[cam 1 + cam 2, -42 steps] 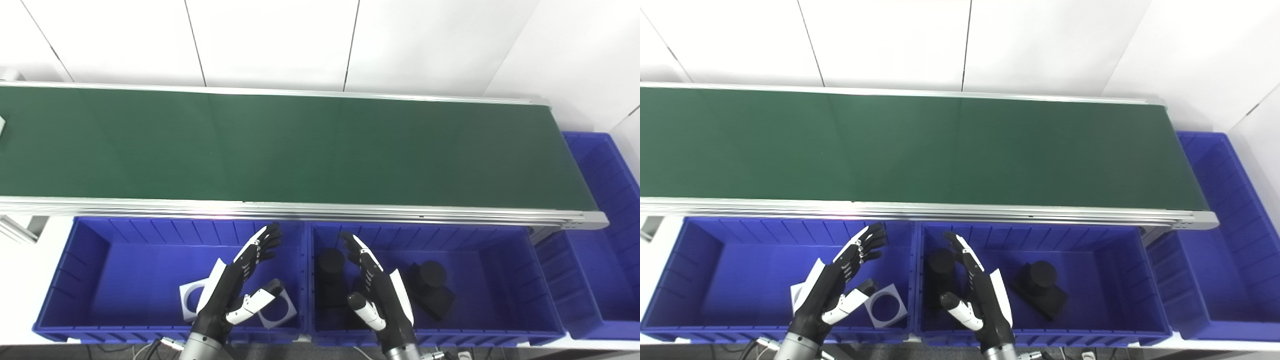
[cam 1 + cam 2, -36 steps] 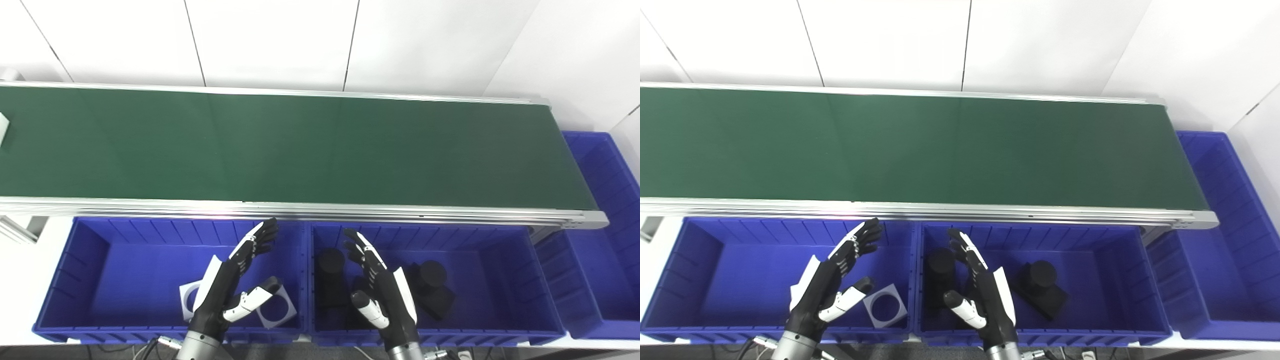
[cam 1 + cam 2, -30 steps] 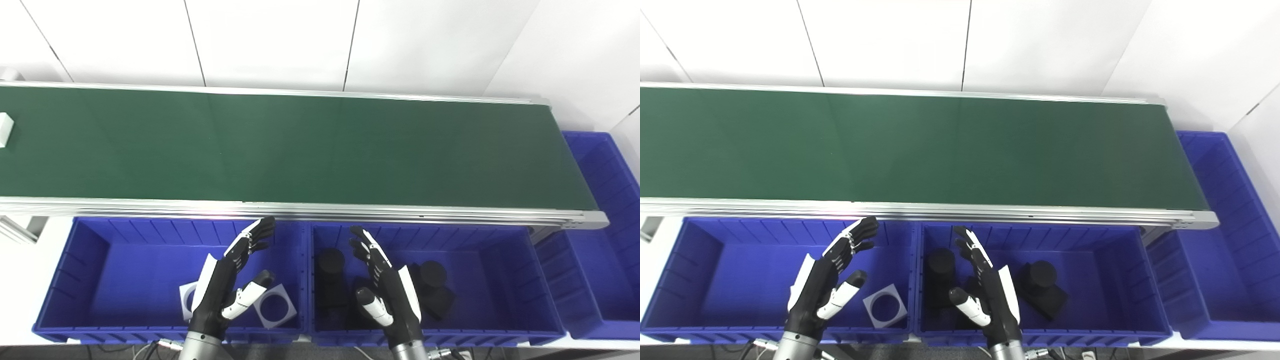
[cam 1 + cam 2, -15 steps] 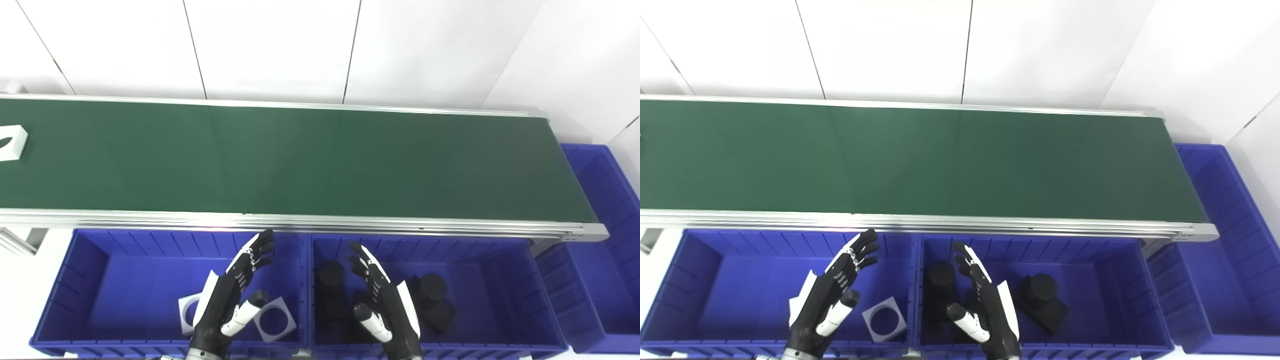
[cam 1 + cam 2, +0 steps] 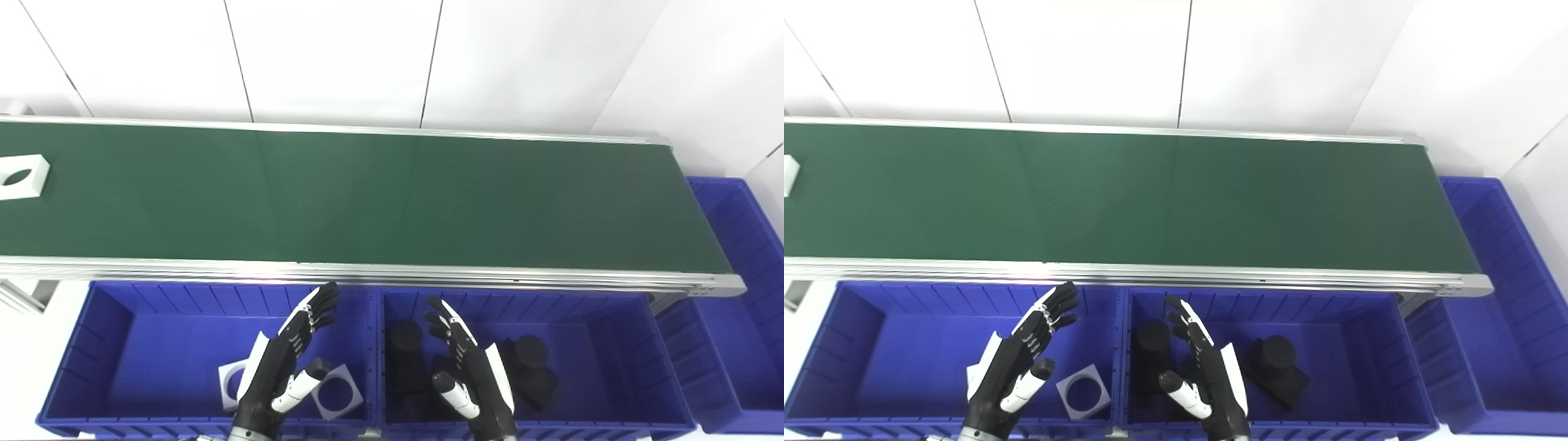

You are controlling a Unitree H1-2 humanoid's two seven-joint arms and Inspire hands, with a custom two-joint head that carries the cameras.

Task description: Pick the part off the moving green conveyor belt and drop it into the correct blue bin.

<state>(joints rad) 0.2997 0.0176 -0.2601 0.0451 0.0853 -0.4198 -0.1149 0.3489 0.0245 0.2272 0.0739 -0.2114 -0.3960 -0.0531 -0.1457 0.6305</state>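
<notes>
A white square part with a round hole (image 5: 20, 176) rides the green conveyor belt (image 5: 367, 196) at its far left end; only its edge (image 5: 789, 174) shows in the right eye view. My left hand (image 5: 278, 373) hovers open over the left blue bin (image 5: 110, 343), holding nothing. My right hand (image 5: 471, 376) hovers open over the middle blue bin (image 5: 612, 343), also empty. Both hands are far from the part.
The left bin holds two white square parts with holes (image 5: 334, 392). The middle bin holds black cylindrical parts (image 5: 405, 355) (image 5: 531, 367). A third blue bin (image 5: 744, 306) stands past the belt's right end. A white wall backs the belt.
The white part has come further into view, travelling right along the belt. The camera has tilted slightly, shifting the scene down. Both hands have drifted only slightly and stay open.
</notes>
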